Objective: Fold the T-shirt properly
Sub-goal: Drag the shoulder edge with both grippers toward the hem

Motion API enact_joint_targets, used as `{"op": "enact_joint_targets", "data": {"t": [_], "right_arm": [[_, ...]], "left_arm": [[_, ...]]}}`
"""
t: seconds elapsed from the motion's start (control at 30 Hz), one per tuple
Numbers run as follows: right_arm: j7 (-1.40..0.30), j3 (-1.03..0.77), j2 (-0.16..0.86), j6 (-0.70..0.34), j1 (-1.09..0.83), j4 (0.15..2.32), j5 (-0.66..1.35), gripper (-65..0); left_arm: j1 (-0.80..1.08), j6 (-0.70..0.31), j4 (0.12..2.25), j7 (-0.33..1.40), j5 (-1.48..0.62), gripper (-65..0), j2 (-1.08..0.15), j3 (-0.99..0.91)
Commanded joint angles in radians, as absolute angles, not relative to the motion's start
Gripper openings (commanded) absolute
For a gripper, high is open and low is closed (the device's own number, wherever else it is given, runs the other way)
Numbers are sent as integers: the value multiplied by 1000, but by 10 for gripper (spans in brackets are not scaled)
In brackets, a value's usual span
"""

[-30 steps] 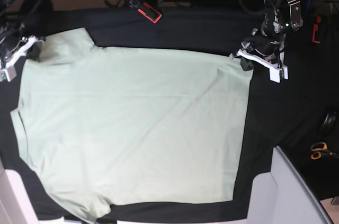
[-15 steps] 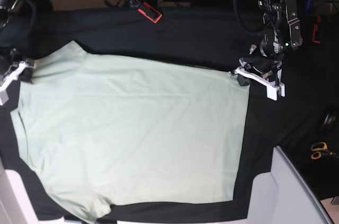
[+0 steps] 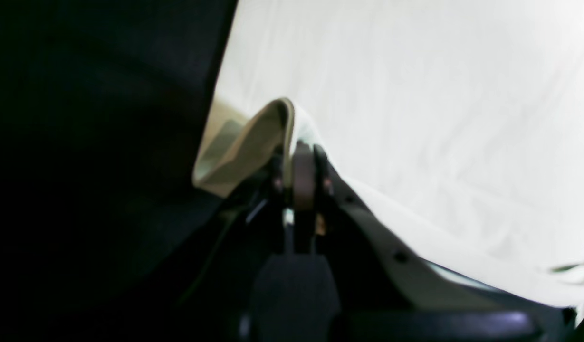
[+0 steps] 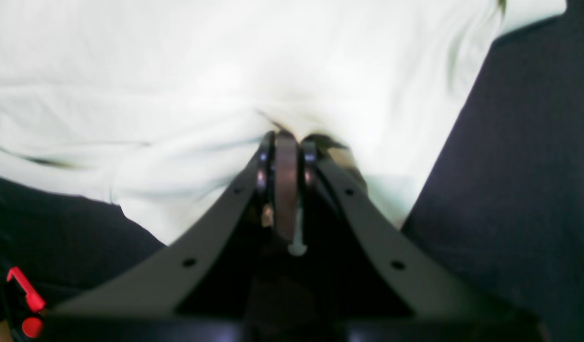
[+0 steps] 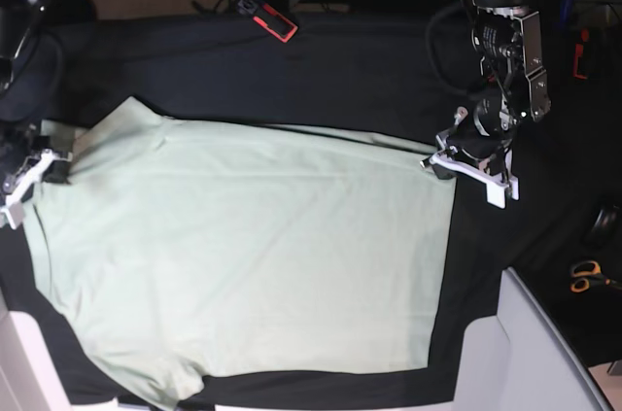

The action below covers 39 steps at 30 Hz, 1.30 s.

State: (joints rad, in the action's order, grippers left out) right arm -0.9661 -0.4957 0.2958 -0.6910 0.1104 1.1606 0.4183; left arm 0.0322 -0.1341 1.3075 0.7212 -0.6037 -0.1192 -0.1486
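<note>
T-shirt (image 5: 243,246) lies spread flat on the black-clothed counter (image 5: 321,61), covering most of the base view from about 9 o'clock to the centre. It is pale mint, thin and soft; it looks light and limp, likely to sag and crease wherever it is not supported, and to drag rather than slide as one piece. Corners and hems are the sensible places to hold it, and both are taken: the left claw (image 3: 299,156) is clenched on a curled-up edge of the cloth at the shirt's 2 o'clock corner, and the right claw (image 4: 284,142) is clenched on bunched fabric at the 10 o'clock shoulder.

Around it, a red-and-black tool (image 5: 264,16) sits at 12 o'clock on the counter, well apart from the cloth. Orange-handled scissors (image 5: 585,277) lie at 3 o'clock, also well apart. A grey bin (image 5: 530,353) stands at 5 o'clock, near the shirt's lower corner; it looks the only thing that might crowd a fold toward that side.
</note>
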Motion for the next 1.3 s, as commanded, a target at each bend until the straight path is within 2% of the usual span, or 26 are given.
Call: {"op": "enact_joint_targets", "data": {"t": [0.0,0.2,0.8,1.13,1.27], "right_arm": [[-935,-487,312,-698,136,1170,438,-649],[-931,-486,312,-698,196,1112,438,-649],[-774,-486,390,-698,298,869,438,-649],[-768,-478,392,-698,354,860,437,-649],[-760,-394,404,-698,371,860,438,-649]], "left_arm": [[12,-140,1313,708,-611,-650,-127,-153],[-38,-140,1253,708,-611,-650,-127,-151],[-151,-140,1165,705,-611,-650,-125,-147],[-182,-140,1162,708,-611,-650,-125,-145],[-206,-140,1125,708,-610,-650,-128,-143]]}}
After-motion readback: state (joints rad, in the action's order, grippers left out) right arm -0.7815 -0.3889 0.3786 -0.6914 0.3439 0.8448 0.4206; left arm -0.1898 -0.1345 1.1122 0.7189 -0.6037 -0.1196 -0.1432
